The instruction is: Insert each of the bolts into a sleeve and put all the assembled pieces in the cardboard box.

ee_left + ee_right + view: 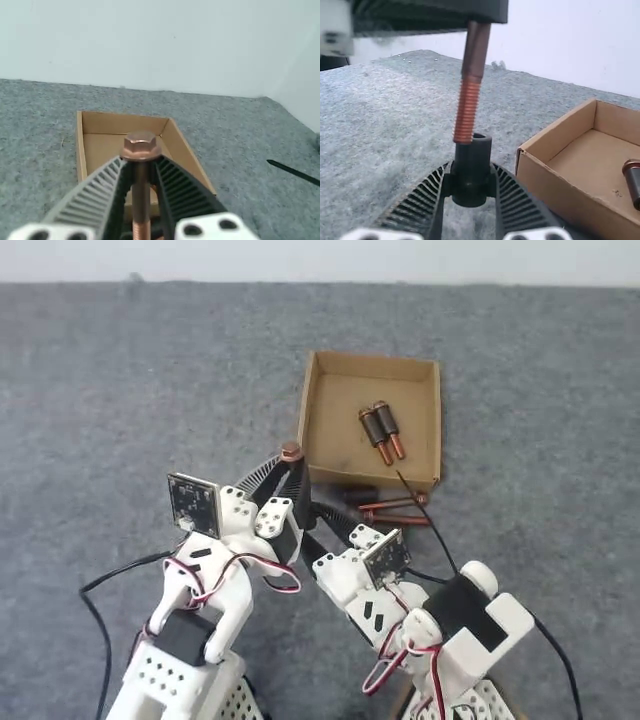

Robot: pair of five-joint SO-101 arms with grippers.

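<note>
L gripper (141, 167): pinching a bolt (141, 197) just under its hex head; the shank hangs straight down between the ribbed jaws. In the high view the L gripper (288, 478) stands just outside the near-left corner of the cardboard box (432, 420).
R gripper (470, 184): pressed onto a black sleeve (471, 162), gripping it at mid-height; sleeve upright, open end up.
Bolt vs. sleeve: bolt (468, 107) is directly above the sleeve, slightly tilted, w/ its threaded tip at the rim of the sleeve's mouth. Whether the tip is inside the bore cannot be told.
Grippers rel. to each other: L above, R below, jaws crossing near the same spot; in the high view the R gripper (308, 525) is partly hidden under the L one.
Box: open top, just beside the two grippers; low wall (555, 165) close to the sleeve but apart from it.
Assembled pieces (381, 432): two, lying side by side on the box floor, touching or nearly so.
Loose sleeve (358, 494): on its side on the grey mat (120, 390), just outside the box's near wall.
Loose bolts (395, 513): two, lying approx. parallel, beside the loose sleeve.
Black wire (425, 515): thin, runs over the loose bolts toward the R arm.
</note>
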